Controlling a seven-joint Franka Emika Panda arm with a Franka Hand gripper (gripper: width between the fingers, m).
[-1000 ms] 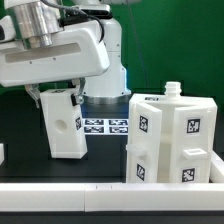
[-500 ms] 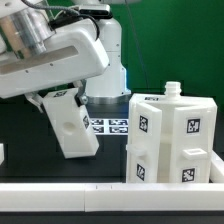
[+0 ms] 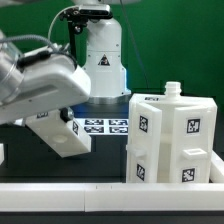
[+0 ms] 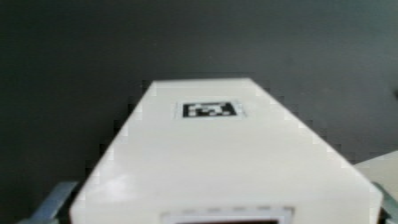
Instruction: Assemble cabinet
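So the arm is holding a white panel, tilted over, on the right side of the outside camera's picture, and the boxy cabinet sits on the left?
Not quite: the sides are swapped. In the exterior view the gripper holds the tilted white panel on the left, and the cabinet body stands on the right.

Claw (image 3: 45,112) fingertips hidden behind tilted cabinet panel (image 3: 62,133)

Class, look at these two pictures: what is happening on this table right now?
A robot arm is handling one white tagged cabinet panel, carrying it tilted above the dark table. The gripper itself is hidden behind the arm, so its grasp cannot be seen directly. The rest of the cabinet body stands on the exterior view's right, apart from the panel. The marker board lies behind.
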